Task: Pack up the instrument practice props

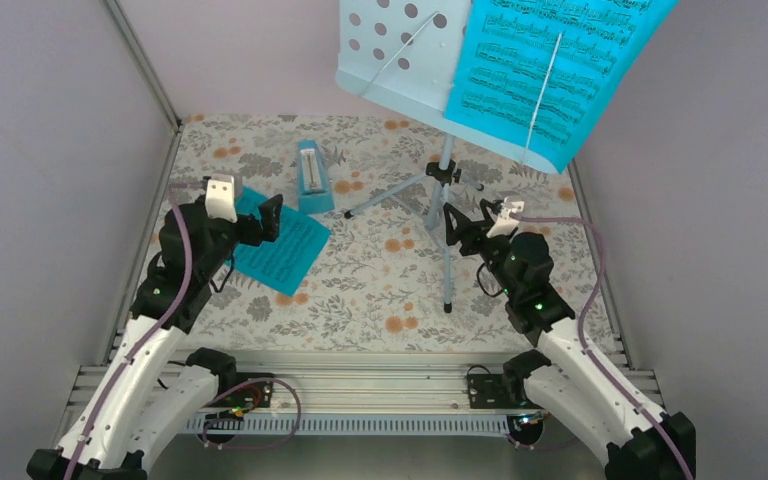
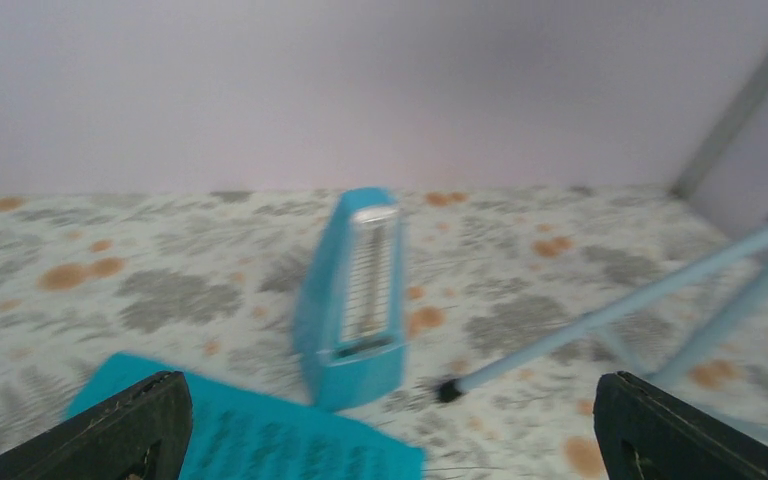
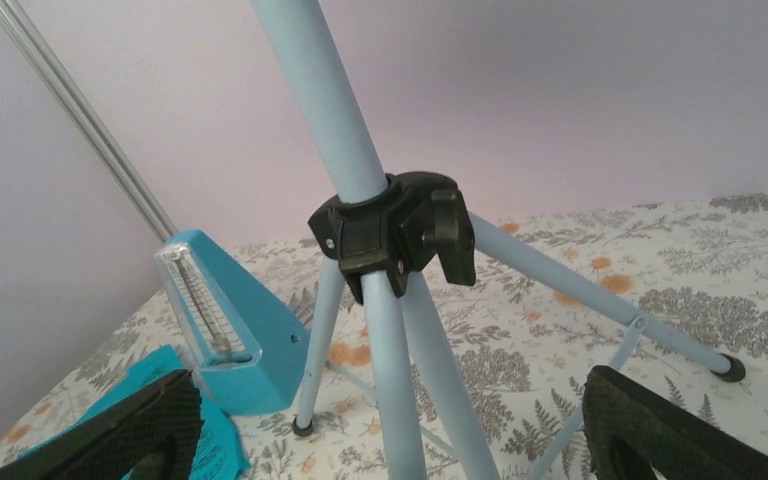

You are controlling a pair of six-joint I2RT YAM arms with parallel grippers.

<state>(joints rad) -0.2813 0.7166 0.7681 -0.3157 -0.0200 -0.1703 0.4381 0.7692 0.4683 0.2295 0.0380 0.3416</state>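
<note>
The light blue music stand (image 1: pixel 446 215) stands on its tripod at centre right, and its perforated desk (image 1: pixel 397 52) carries a teal sheet-music page (image 1: pixel 550 62). A second teal page (image 1: pixel 282 250) lies flat on the left, with the blue wedge metronome (image 1: pixel 310 178) upright just behind it. My left gripper (image 1: pixel 250 210) hovers open over that page, facing the metronome (image 2: pixel 355 290) and a stand leg (image 2: pixel 610 315). My right gripper (image 1: pixel 468 222) is open at the stand's pole (image 3: pixel 400 350), just below the black clamp (image 3: pixel 395 225). Its fingers stand short of the pole, not touching it.
A floral cloth (image 1: pixel 380 290) covers the table. Pale walls with metal corner posts (image 1: pixel 145 65) close in the left, back and right. The tripod legs (image 1: pixel 385 200) spread across the middle, one foot ending near the metronome. A rail (image 1: pixel 360 385) runs along the near edge.
</note>
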